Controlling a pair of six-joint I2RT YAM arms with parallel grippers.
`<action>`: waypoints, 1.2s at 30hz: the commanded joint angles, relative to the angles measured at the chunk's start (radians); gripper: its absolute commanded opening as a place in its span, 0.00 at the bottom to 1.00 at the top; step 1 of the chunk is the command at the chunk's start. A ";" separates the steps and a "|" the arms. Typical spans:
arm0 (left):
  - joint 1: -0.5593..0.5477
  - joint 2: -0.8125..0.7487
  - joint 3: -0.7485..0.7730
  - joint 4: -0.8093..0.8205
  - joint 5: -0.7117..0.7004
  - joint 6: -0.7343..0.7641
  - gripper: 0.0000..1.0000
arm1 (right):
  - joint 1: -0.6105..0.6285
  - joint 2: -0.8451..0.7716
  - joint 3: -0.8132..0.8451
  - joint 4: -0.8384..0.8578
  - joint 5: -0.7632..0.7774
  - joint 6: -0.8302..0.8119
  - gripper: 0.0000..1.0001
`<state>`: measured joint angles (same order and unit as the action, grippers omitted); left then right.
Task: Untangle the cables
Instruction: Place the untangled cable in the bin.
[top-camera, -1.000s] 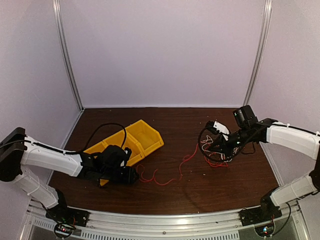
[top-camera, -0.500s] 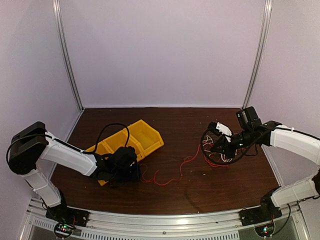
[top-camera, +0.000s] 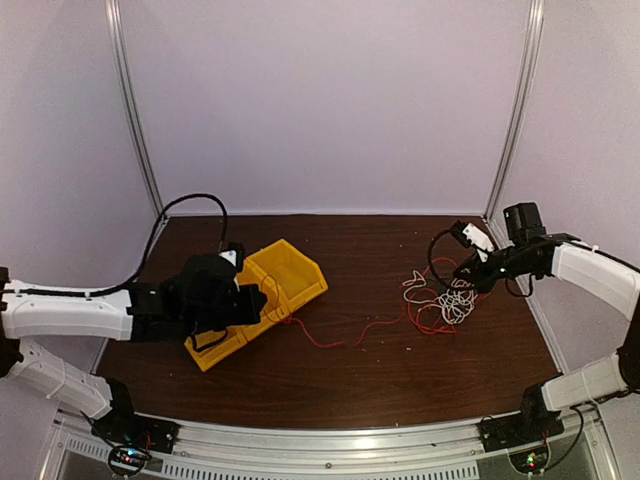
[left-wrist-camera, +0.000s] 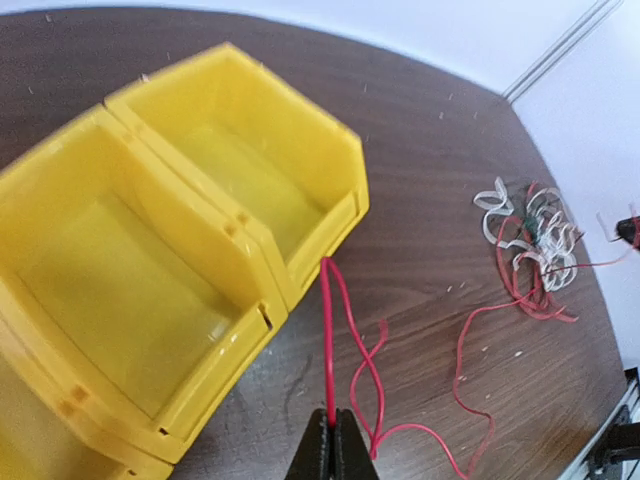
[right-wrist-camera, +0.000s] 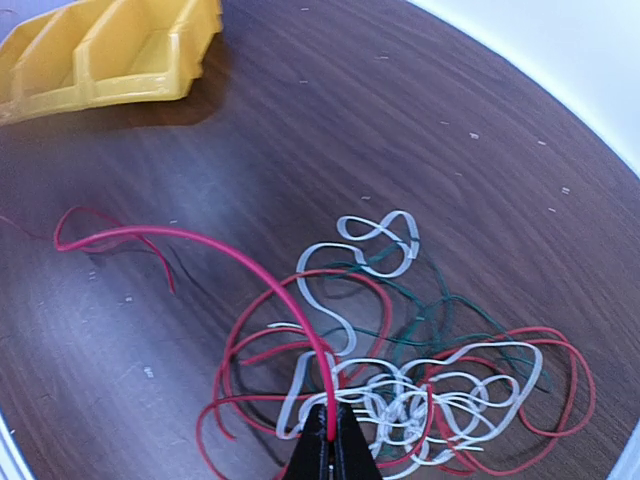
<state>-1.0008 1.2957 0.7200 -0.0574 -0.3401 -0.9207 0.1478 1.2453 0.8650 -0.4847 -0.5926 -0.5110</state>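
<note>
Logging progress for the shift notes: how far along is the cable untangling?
Done: one red cable lies stretched from the clump toward the yellow bins. In hand: the left gripper and right gripper are each shut on red cable. To do: white, red and dark strands are knotted in that clump.

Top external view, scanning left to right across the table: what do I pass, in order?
Left arm → yellow bins → red cable strand → tangled pile of cables → right arm.
</note>
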 joint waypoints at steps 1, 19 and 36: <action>0.035 -0.225 0.050 -0.267 -0.175 0.101 0.00 | -0.107 0.058 0.090 0.006 0.061 -0.006 0.00; 0.154 -0.427 0.343 -0.584 -0.204 0.252 0.00 | 0.539 0.445 0.641 -0.007 0.059 0.051 0.00; 0.156 -0.470 0.512 -0.765 -0.408 0.250 0.00 | 0.882 1.158 1.376 0.073 -0.017 0.306 0.00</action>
<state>-0.8516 0.7990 1.2396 -0.7582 -0.6838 -0.6720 1.0252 2.3508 2.1838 -0.4885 -0.5835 -0.3054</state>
